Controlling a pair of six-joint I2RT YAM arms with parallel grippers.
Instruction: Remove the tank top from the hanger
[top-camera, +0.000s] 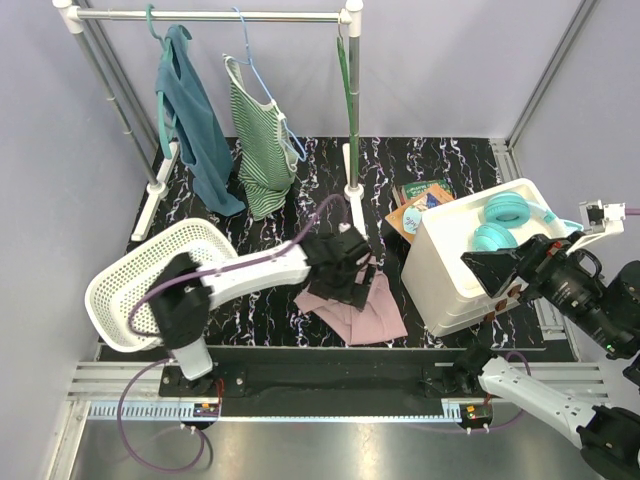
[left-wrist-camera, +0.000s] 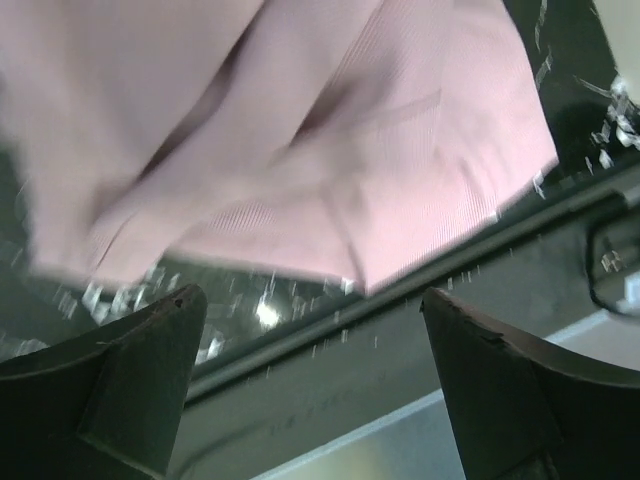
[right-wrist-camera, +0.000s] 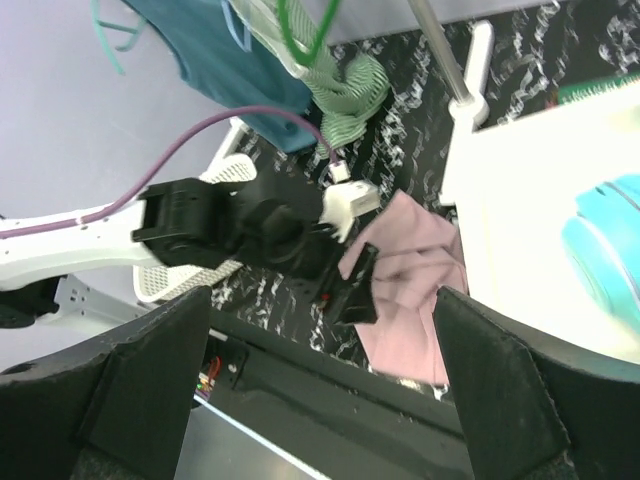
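Garment location is established first: the pink tank top (top-camera: 358, 312) is found crumpled on the black marbled desk (top-camera: 450, 160) at the middle of its near edge, free of any hanger. A bare green hanger (top-camera: 345, 75) is seen on the rail (top-camera: 210, 15) above the far edge. Beside it, a striped tank top (top-camera: 262, 140) and a teal tank top (top-camera: 195, 130) are each carried on their own hangers. From this layout it is judged that the pink garment belongs to the green hanger and that the task is at or near completion. The left gripper (top-camera: 350, 272) is positioned directly over the far-left part of the garment. In the left wrist view its fingers (left-wrist-camera: 120, 370) are spread wide with nothing between them, and the pink cloth is seen beyond the fingertips, apart from them. This posture is consistent with a release onto the desk. The right gripper (right-wrist-camera: 322, 295) is likewise spread and empty. It is raised by the white box (top-camera: 450, 260) near the right edge, well apart from the garment, presumably so that the left arm is not obstructed.
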